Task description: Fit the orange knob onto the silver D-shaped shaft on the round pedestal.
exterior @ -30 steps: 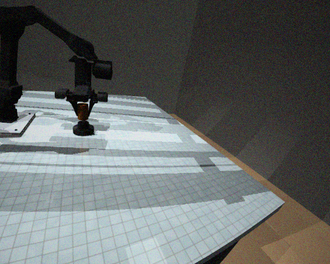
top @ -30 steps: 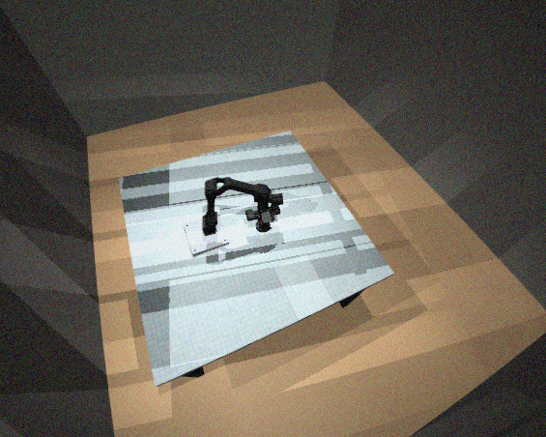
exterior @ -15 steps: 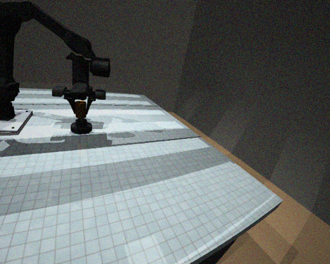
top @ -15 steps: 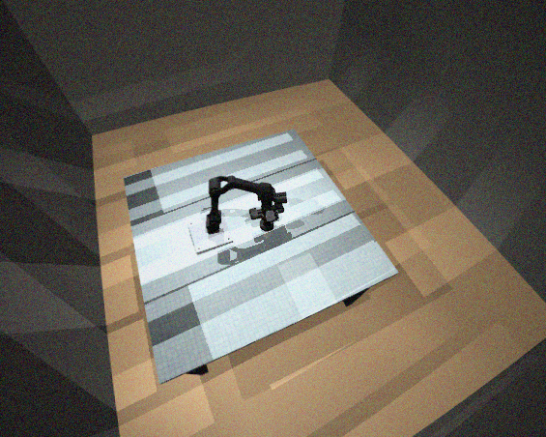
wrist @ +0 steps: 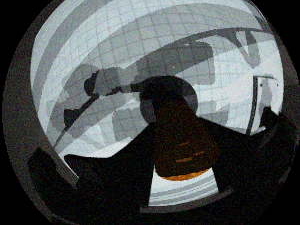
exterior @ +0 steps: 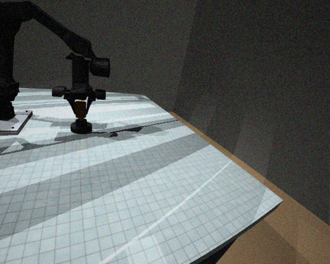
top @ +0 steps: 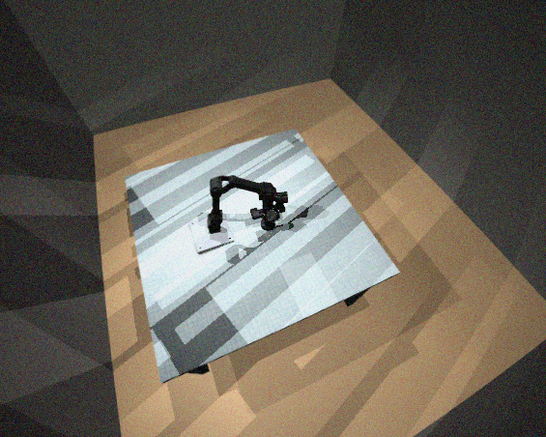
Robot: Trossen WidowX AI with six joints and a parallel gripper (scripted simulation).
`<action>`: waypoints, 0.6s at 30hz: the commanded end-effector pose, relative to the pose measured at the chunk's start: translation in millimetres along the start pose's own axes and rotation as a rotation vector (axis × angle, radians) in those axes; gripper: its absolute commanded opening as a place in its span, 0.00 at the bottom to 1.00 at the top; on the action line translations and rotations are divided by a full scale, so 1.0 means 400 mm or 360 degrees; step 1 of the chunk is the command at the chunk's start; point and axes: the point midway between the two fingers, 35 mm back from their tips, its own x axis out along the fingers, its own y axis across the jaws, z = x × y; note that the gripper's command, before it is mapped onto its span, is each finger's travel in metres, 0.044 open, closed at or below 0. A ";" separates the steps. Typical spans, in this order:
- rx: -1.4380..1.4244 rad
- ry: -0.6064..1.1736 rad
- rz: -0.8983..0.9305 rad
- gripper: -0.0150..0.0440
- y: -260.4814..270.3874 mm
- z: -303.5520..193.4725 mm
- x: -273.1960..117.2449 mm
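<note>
The orange knob (exterior: 80, 109) (wrist: 184, 144) is upright between the fingers of my gripper (exterior: 81, 113) (wrist: 177, 124), which is shut on it. The dark round pedestal (exterior: 81, 127) (wrist: 190, 103) (top: 268, 225) stands on the table directly below the knob. In the exterior view the knob's lower end is just above the pedestal's raised middle, with a thin light gap showing. The silver shaft cannot be made out, and the knob's hole and its flat side are hidden underneath. In the top view the arm covers the knob.
The arm's base stands on a pale plate (top: 204, 244) (exterior: 21, 120) to the left of the pedestal. The white gridded table (top: 296, 271) (exterior: 164, 187) is crossed by stripes of shadow. Its right edge (exterior: 246, 175) drops to a brown floor.
</note>
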 end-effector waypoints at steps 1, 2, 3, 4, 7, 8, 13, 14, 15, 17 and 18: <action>-0.0048 0.0001 0.0002 0.25 0.003 0.000 0.000; -0.0043 0.0001 0.0002 0.25 0.003 0.000 0.000; -0.0034 0.0001 0.0002 0.25 0.003 0.000 0.001; -0.0023 0.0001 0.0002 0.25 0.004 0.001 0.001; 0.0011 0.0001 0.0002 0.25 0.005 0.001 0.012; 0.0022 0.0001 0.0002 0.25 0.005 0.001 0.013; 0.0078 0.0001 0.0002 0.25 0.006 0.002 0.020; 0.0089 0.0001 0.0002 0.25 0.006 0.002 0.021; 0.0093 0.0001 0.0002 0.25 0.006 0.002 0.019; 0.0122 0.0001 0.0002 0.25 0.007 0.002 0.015; 0.0119 0.0001 0.0002 0.25 0.007 0.002 0.014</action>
